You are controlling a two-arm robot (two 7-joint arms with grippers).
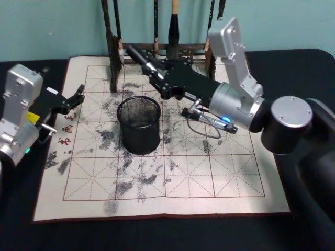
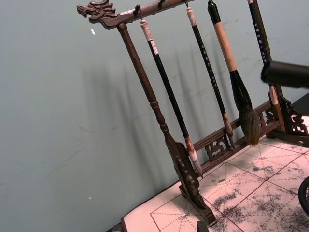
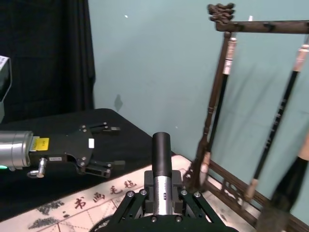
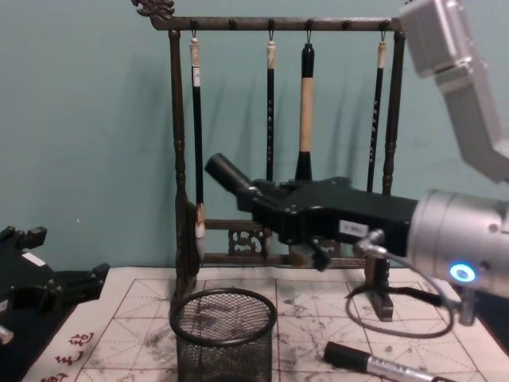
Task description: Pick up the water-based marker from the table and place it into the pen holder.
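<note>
My right gripper (image 1: 155, 72) is shut on a water-based marker (image 1: 137, 56) with a black cap and silver barrel. It holds the marker tilted in the air, behind and above the pen holder (image 1: 138, 124), a black wire-mesh cup standing on the mat. In the chest view the marker (image 4: 228, 173) points up and to the left from the gripper (image 4: 256, 199), higher than the holder (image 4: 224, 326). In the right wrist view the marker (image 3: 161, 162) sticks out between the fingers (image 3: 178, 193). A second marker (image 1: 209, 119) lies on the mat under the right arm. My left gripper (image 1: 73, 99) rests open at the mat's left edge.
A tall dark wooden brush rack (image 4: 179, 159) with several hanging brushes stands at the back of the inked grid mat (image 1: 209, 172), close behind the held marker. A thin cable (image 4: 390, 314) loops under the right wrist.
</note>
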